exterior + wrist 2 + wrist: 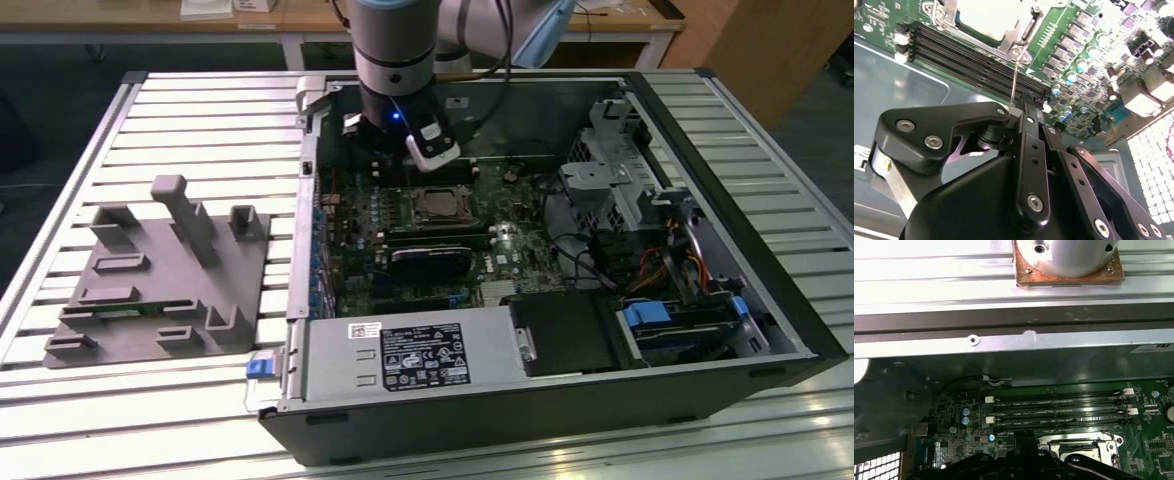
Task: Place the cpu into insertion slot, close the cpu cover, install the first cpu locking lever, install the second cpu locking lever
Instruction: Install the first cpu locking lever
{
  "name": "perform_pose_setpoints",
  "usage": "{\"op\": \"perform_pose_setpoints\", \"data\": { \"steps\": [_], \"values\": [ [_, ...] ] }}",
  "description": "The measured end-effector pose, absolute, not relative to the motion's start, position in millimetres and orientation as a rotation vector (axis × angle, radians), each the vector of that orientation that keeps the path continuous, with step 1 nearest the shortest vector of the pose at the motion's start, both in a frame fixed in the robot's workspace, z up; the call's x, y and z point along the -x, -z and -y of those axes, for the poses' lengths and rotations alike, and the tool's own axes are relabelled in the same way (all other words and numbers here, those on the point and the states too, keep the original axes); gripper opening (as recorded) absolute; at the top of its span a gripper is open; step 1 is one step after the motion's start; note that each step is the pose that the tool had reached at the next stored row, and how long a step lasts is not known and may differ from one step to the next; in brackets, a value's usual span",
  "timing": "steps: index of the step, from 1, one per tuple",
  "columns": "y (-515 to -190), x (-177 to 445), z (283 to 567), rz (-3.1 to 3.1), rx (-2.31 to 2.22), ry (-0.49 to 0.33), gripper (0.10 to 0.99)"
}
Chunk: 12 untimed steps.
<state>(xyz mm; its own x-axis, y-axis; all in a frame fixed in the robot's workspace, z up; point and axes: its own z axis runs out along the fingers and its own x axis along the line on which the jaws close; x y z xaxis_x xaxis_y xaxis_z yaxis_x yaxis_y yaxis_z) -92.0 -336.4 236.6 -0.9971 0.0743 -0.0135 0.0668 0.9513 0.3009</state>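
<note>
The cpu point(985, 16) shows its pale silvery face in the insertion slot point(438, 205) on the green board. The cpu cover point(1004, 44), a silvery frame, lies flat around it. A thin wire locking lever point(1014, 80) rises from the socket's corner to my gripper point(1026, 106). The fingers are shut together, and the lever's end sits against their tip; a clamp on it cannot be made out. In the exterior view my gripper point(395, 160) hangs just behind the socket, over the memory slots point(1059, 410). The socket's frame point(1079, 445) also appears in the first wrist view, beside the gripper's black links point(1029, 462).
The open computer case point(747, 300) lies on a slatted metal table point(200, 120). A grey fixture block point(160, 280) stands at the exterior view's left. A power supply point(414, 355) sits near the front, with drive bays and cables point(667, 270) at the exterior view's right. Capacitors point(1074, 75) stand near the socket.
</note>
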Motion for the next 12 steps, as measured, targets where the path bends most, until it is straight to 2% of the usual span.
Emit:
{"op": "perform_pose_setpoints", "data": {
  "steps": [12],
  "values": [
    [-236,63,336,-3.079,-0.112,-0.472,0.106]
  ]
}}
